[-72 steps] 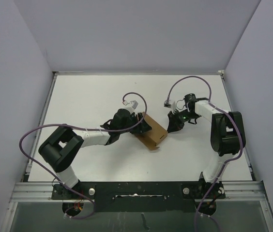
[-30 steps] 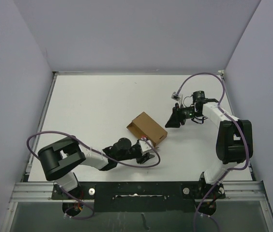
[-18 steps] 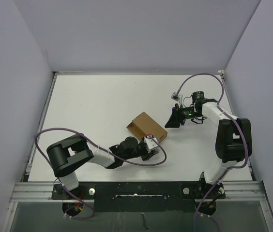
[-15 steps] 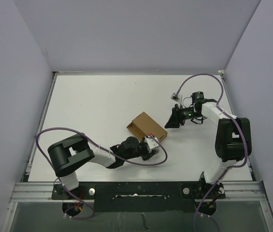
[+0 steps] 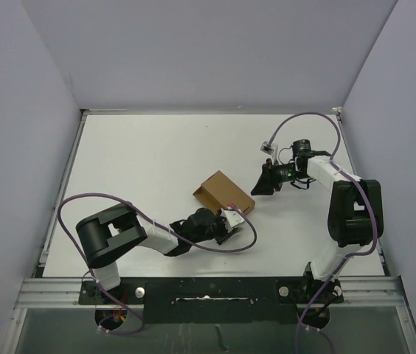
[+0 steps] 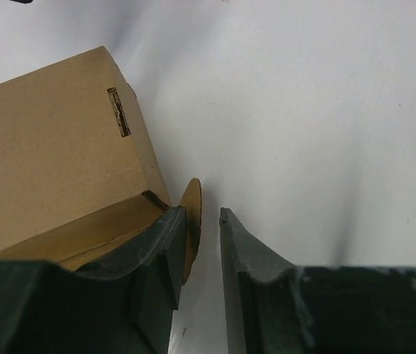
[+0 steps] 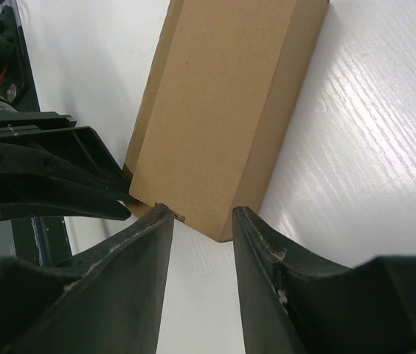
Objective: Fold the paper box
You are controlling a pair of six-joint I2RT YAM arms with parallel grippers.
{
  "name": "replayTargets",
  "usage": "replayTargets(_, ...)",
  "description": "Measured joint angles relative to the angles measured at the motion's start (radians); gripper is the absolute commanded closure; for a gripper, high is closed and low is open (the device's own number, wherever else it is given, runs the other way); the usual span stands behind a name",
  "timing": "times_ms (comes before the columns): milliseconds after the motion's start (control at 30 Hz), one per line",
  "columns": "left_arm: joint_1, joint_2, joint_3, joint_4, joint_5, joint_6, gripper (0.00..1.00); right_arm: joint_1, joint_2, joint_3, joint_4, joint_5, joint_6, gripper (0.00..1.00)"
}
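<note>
From above, the paper box (image 5: pixel 224 193) lies on the white surface (image 5: pixel 141 162) a little toward 4 o'clock of its middle. Its long side runs from 10 to 4 o'clock. The left claw (image 5: pixel 229 225) reaches in low from 8 o'clock and sits at the box's 5 o'clock end. The right claw (image 5: pixel 261 186) stands at the box's 2 o'clock side, close by but apart from it.

In the left wrist view, the box fills the 9 to 11 o'clock area, with a thin dark slot (image 6: pixel 119 112) on its top face. A rounded tab (image 6: pixel 192 221) sticks out from its end and stands between the two fingers. It lies against the 9 o'clock finger (image 6: pixel 156 243), and a sliver of white shows between it and the other. The claw is narrowly parted and not clamped on the tab.

In the right wrist view, the box stretches toward 1 o'clock. Its near corner sits just beyond the fingertips. The right claw stands partly spread and grips nothing. The left claw shows dark at 9 o'clock.
</note>
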Motion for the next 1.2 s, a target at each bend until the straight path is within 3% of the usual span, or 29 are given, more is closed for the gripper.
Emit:
replayTargets(767, 0.0, 0.0, 0.009, -0.012, -0.051, -0.018, 0.99, 0.0, 0.069, -0.015, 0.068, -0.018, 0.117, 0.59)
replayTargets(1200, 0.0, 0.0, 0.009, -0.01, -0.063, -0.026, 1.0, 0.0, 0.171, -0.015, 0.062, -0.022, 0.13, 0.65)
